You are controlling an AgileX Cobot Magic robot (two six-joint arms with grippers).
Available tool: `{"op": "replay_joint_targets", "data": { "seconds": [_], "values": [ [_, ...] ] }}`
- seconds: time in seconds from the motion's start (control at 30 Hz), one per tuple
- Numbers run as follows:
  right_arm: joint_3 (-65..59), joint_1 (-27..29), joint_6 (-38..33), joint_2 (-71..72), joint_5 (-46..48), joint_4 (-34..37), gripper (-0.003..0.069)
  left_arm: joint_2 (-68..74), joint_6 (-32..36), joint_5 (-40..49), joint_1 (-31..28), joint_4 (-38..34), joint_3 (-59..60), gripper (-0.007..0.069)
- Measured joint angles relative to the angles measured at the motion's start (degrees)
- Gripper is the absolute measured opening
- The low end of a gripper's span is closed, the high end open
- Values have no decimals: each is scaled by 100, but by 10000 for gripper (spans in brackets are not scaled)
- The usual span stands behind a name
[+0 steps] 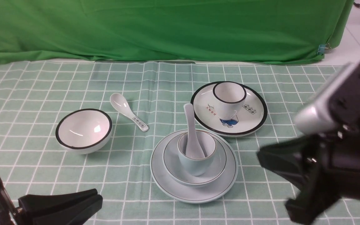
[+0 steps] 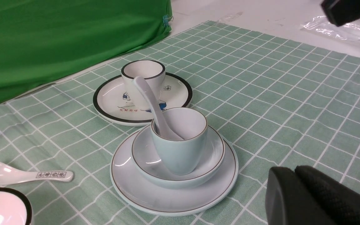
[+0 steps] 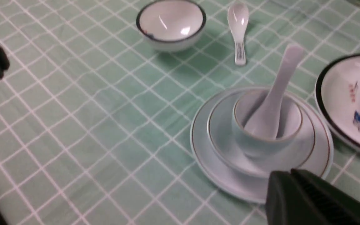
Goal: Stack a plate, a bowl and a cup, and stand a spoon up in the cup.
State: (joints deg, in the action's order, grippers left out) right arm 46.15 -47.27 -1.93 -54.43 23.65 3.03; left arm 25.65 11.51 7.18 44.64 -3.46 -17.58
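Tablecloth holds cup left of right tool.

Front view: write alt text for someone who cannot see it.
Pale blue plate, bowl and cup stacked on a green checked cloth, white spoon standing in the cup. Nearby: black-rimmed bowl, patterned spoon, black-rimmed cup on a printed plate.
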Motion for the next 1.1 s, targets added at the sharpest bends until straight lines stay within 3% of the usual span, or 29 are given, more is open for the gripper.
{"op": "replay_joint_targets", "data": {
  "seconds": [0.43, 0.63, 0.8, 0.87, 0.93, 1.0, 1.1],
  "values": [
    [-122, 0, 120, 286, 428, -7, 55, 0, 0, 0, 0, 0, 0, 17],
    [-229, 67, 124, 618, 260, -810, 31, 0, 9, 0, 0, 0, 7, 17],
    [-1172, 1257, 124, 1764, 71, -835, 17, 0, 5, 0, 0, 0, 7, 17],
    [-1919, 2182, 124, 2630, -189, -835, 17, 0, 5, 0, 0, 0, 7, 17],
    [-2262, 2557, 124, 3017, -309, -835, 17, 0, 5, 0, 0, 0, 7, 17],
    [-3124, 3431, 124, 3994, -572, -829, 17, 0, 5, 0, 0, 0, 7, 17],
    [-3611, 3800, 59, 4518, -640, -822, 17, 0, 5, 0, 0, 0, 7, 17]
  ]
}}
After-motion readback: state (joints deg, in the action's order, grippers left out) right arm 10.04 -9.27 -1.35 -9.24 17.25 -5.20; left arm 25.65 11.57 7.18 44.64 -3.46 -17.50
